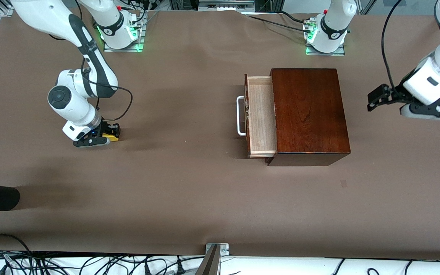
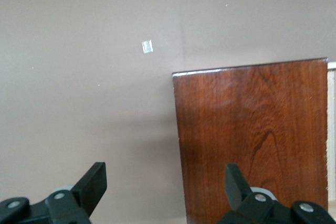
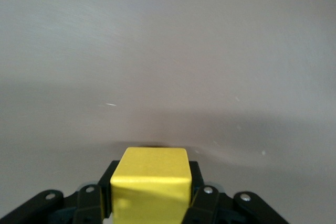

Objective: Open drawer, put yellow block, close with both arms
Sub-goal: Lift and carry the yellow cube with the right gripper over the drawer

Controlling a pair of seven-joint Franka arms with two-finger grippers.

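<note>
Yellow block (image 3: 150,182) on table (image 1: 189,191) toward right arm's end, clamped in our right tool (image 1: 110,134). Drawer (image 1: 260,118) open, well apart. We lift straight, carry level. Left tool (image 2: 163,192) agape, empty, waits beside box (image 1: 308,114).

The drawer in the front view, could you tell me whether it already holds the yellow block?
No, the drawer stands open and bare, while the yellow block sits on the table in the right tool.

Bare brown table (image 1: 189,126) lay open between my spot at the right arm's end and the drawer (image 1: 261,114) — nothing stood in that stretch. The drawer's tray gaped upward, only its white handle (image 1: 240,115) jutting out before it — the wooden box (image 1: 308,114) walled the rest.
</note>
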